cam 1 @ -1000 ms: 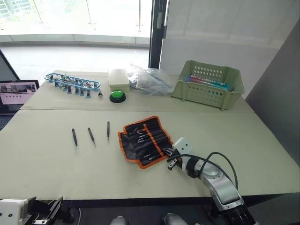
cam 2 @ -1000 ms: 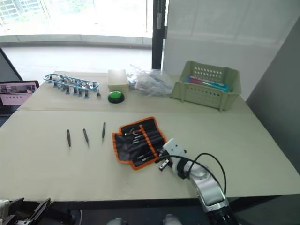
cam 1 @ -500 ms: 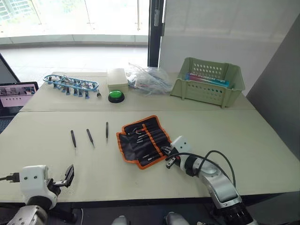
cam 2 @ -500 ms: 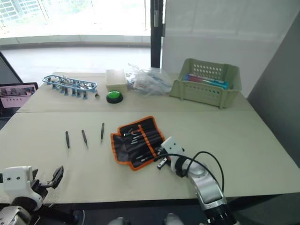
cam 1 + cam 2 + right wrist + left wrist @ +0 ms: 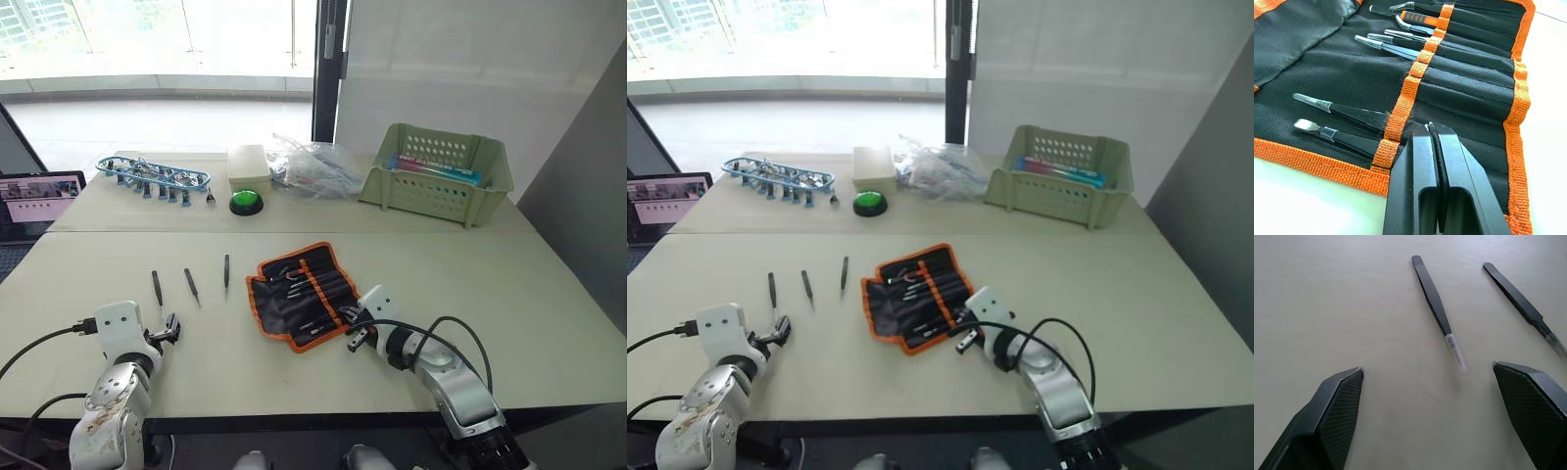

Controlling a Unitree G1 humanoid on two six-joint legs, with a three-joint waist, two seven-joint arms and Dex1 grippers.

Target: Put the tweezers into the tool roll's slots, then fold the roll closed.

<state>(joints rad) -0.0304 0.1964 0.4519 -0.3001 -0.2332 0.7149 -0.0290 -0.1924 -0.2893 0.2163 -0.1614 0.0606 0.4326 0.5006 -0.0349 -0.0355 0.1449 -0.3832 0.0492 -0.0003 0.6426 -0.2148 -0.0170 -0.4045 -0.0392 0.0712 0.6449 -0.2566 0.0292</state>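
My left gripper (image 5: 1427, 421) is spread wide above the table (image 5: 509, 284), empty, near three loose tweezers (image 5: 157, 288). My right gripper (image 5: 1434, 142) is pressed together, empty, at the open tool roll (image 5: 302, 293).

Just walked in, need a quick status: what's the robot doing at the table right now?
It is packing tweezers into the tool roll, which lies open on the table with several tools already in its slots. Three tweezers lie loose on the table to the roll's left. The left gripper is open, just short of the leftmost one. The right gripper is shut, empty, at the roll's near right edge. The roll is not yet folded.
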